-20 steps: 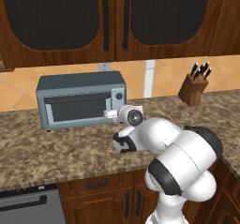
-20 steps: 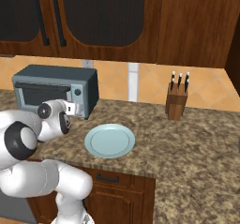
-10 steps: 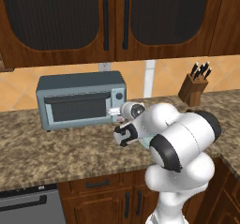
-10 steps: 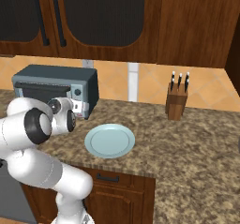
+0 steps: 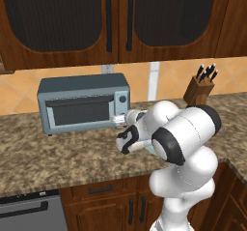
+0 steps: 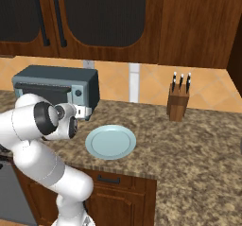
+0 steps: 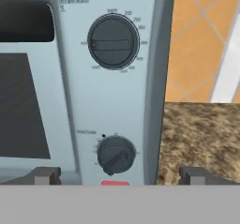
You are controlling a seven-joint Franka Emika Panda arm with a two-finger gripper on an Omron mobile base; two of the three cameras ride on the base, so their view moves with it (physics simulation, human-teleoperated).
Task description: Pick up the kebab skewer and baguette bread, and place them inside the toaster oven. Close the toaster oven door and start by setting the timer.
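The toaster oven (image 5: 83, 104) sits at the back of a brown speckled stone counter (image 5: 58, 155), under dark wood cabinets (image 5: 111, 22) with an orange tiled wall (image 6: 151, 83) behind; its long axis runs along the wall and its shut door (image 5: 79, 111) faces the room. One pale blue plate (image 6: 110, 141) lies at four o'clock from the oven, and one knife block (image 6: 177, 103) stands further right. Two round knobs show in the hand view, the upper (image 7: 113, 41) at twelve o'clock of the lower (image 7: 115, 155). The gripper (image 7: 120, 176) faces the knob panel, jaws wide apart and empty.
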